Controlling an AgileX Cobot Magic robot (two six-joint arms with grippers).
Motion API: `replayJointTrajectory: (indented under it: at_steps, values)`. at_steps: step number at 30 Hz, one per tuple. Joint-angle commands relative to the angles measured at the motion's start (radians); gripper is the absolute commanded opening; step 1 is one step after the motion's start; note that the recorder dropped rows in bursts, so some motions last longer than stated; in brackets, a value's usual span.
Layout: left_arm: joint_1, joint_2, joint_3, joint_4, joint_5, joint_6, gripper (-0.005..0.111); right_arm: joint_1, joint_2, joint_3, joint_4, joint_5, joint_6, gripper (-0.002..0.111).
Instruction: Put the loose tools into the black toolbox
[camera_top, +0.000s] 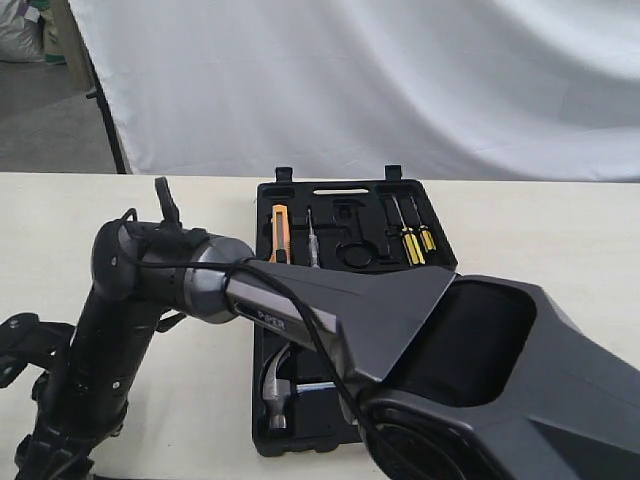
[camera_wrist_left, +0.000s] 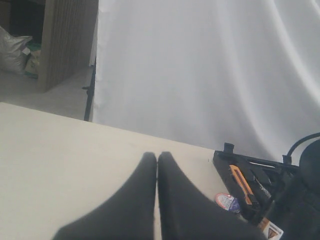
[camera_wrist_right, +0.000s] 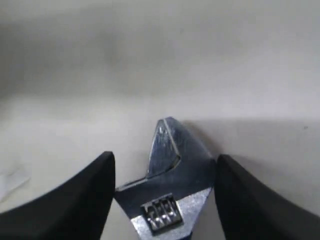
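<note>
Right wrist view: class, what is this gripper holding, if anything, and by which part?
The right gripper holds the wrench, clamped on both sides of its silver head, near the adjusting screw.

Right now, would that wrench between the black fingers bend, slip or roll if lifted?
The adjustable wrench looks solid metal: probably stiff, heavy for its size. Its shiny head might slip in the right gripper. Flat faces suggest it won't roll.

In the exterior view's lower centre the right arm (camera_top: 450, 340) hides most of the near half of the black toolbox (camera_top: 262, 215); of the claw hammer (camera_top: 275, 385) only the head shows. The adjustable wrench (camera_wrist_right: 172, 165) loses its handle at the right wrist picture's edge.
</note>
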Motion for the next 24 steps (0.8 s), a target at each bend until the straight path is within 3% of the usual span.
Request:
replayJointTrajectory:
  at_steps: [1,13,24]
  values:
    - [0.025,-0.003,-0.003,0.004,-0.007,-0.005,0.001,-0.001,-0.029,0.003,0.03,0.052,0.052,0.001]
    - [0.025,-0.003,-0.003,0.004,-0.007,-0.005,0.001,0.003,-0.145,0.213,-0.125,0.052,0.086,0.001]
    - [0.025,-0.003,-0.003,0.004,-0.007,-0.005,0.001,-0.052,-0.463,0.597,-0.234,-0.027,0.046,0.001]
